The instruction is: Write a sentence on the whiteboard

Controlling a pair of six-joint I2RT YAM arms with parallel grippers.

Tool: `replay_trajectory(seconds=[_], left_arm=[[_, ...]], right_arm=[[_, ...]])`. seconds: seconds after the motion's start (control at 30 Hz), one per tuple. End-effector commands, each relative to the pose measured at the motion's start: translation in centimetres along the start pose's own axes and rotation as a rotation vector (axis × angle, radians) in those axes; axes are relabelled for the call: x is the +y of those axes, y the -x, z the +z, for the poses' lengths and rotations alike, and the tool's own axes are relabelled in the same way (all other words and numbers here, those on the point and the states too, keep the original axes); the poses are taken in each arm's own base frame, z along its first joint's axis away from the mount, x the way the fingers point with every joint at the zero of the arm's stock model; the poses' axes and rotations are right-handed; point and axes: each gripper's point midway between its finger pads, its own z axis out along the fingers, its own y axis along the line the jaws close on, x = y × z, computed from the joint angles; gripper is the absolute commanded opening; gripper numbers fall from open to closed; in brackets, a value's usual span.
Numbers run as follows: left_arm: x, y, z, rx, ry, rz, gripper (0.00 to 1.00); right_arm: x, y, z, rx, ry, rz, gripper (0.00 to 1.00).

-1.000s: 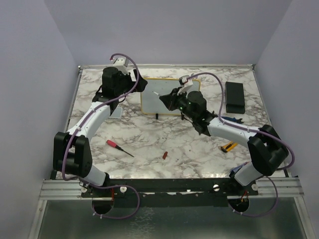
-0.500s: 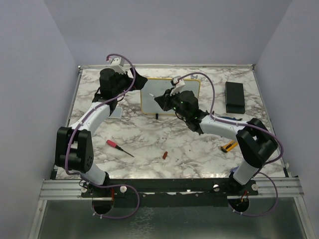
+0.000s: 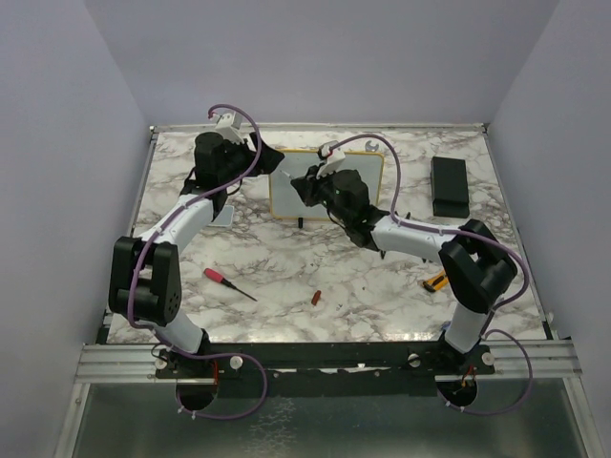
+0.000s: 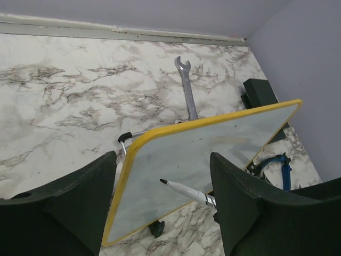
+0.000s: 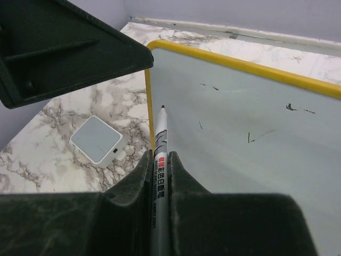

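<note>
your whiteboard (image 3: 286,198) stands propped on its small black feet at the far middle of the marble worktop (image 3: 286,267), its yellow frame tilted back. your right claw (image 5: 159,160) is clamped tight on a marker (image 5: 160,141), with the dark tip up by the board's left edge; you cannot tell from here whether the tip touches the surface. your left claw (image 4: 162,156) hangs wide apart just in front of the board's left corner, gripping nothing. the board carries only a few small dark marks (image 5: 290,106). a grey square pad (image 5: 97,140) lies left of the board and a wrench (image 4: 186,88) behind it.
</note>
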Motion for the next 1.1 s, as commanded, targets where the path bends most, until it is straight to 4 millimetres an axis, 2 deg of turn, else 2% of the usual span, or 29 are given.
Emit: replay_trajectory(seconds=[0.0, 0.63, 1.07], left_arm=[[-0.3, -0.5, 0.4, 0.015, -0.039, -0.009, 0.70], [-0.5, -1.1, 0.7, 0.034, -0.057, -0.016, 0.57], [-1.1, -1.1, 0.7, 0.036, -0.070, -0.008, 0.52]], right_arm=[[-0.2, 1.1, 1.1, -0.048, -0.030, -0.035, 0.00], [-0.6, 0.2, 2.2, -0.038, -0.045, -0.057, 0.00], [-1.1, -2.7, 1.1, 0.025, -0.058, -0.047, 0.00]])
